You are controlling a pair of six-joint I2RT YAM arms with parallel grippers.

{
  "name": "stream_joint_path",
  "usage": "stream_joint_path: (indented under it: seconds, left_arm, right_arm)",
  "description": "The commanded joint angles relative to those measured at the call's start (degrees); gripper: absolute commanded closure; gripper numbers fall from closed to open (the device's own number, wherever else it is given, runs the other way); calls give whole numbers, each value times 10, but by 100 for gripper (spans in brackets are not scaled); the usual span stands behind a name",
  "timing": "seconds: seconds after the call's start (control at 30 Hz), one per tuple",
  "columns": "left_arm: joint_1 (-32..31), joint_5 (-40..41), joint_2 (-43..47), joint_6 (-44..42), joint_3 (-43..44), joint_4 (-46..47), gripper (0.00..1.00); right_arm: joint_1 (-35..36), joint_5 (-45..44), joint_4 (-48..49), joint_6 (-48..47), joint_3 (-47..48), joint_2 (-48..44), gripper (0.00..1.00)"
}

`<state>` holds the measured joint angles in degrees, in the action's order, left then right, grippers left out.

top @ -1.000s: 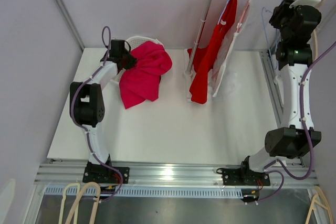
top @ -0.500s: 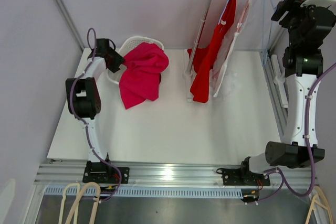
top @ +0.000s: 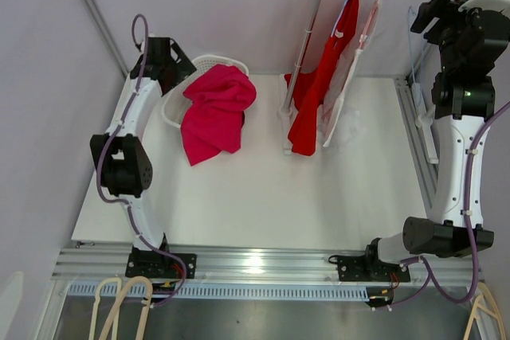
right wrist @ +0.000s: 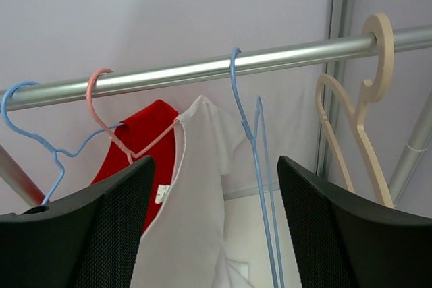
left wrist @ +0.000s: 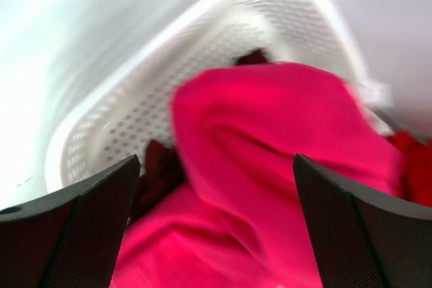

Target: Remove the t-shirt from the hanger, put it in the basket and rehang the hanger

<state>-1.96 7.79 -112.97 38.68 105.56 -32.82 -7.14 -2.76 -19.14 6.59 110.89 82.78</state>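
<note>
The right pincer (right wrist: 214, 166) was held wide open, with nothing between its fingers. It was pointed at the rail (right wrist: 290, 52), which ran from side to side just above it. An empty hanger (right wrist: 253, 146) was seen right in front of the pincer. The white shirt (right wrist: 196, 220) was hung on a pink hanger (right wrist: 108, 109), a little to the left of the pincer and lower down. The shirt hung long-ways, straight down from the rail. A red shirt (right wrist: 145, 133) was hung farther left, partly hidden by the white one.

The right arm was stretched up tall from the near edge of the table (top: 263, 197), so the pincer was held as high as the rail. This arm was much nearer to the hung shirts than the other arm.

The left pincer (left wrist: 214, 166) was spread wide too, and nothing was pinched by it. It was pointed down at a basket (left wrist: 135, 92). A pink shirt (left wrist: 270, 133) was draped over the basket, just under the pincer, and was not touched by it. The left arm was reached far out and bent, well apart from the rail.

It was judged that the pink shirt would be taken next, so the left pincer would have to be moved right and down.
</note>
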Motion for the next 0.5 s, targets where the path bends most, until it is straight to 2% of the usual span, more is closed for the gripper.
stream_joint_path:
  seconds: [0.0,0.13,0.23,0.47]
  left_arm:
    - [-66,60,92,-96,42,-2,0]
    - [-157,75,78,-161,70,-8,1]
    - [-189,62,31,-168,104,-31,0]
    - [-205,55,-84,-206,168,-65,1]
  right_arm:
    - [0,15,-5,11,18,-21,22]
    - [3,21,-22,21,30,-16,22]
    - [9,21,-26,27,34,-16,21]
    - [27,40,-57,29,56,-14,20]
